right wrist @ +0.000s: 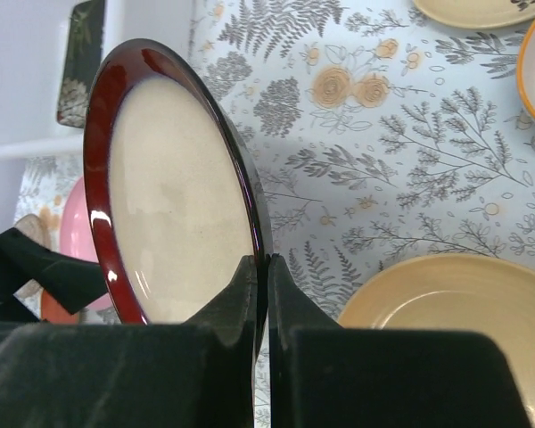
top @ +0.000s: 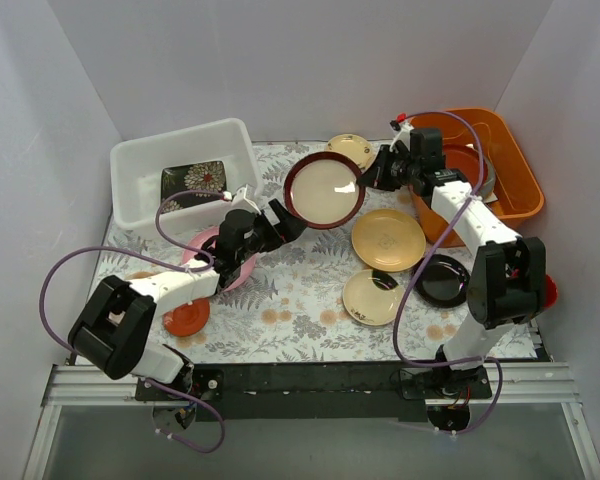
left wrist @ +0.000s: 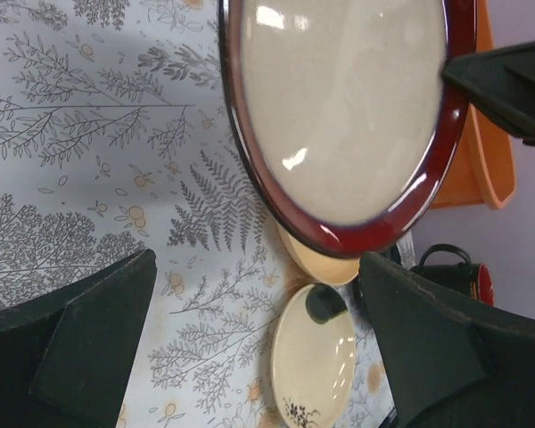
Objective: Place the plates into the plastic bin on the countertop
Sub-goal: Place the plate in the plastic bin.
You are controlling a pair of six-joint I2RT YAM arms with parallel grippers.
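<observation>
Countertop: right half crowded with dishes, bare cloth mid-front. Plastic bin at far-left corner, 1 black square plate inside, floor room beside it. Dark-rimmed cream plate tilted up between bin and orange tub. My right gripper is pinched on its rim. My left gripper is spread wide near the opposite rim, holding nothing.

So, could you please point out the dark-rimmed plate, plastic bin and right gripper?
dark-rimmed plate (top: 323,190), top external view, cream centre.
plastic bin (top: 180,133), top external view, far rim.
right gripper (right wrist: 261,276), right wrist view, between its fingertips.
</observation>
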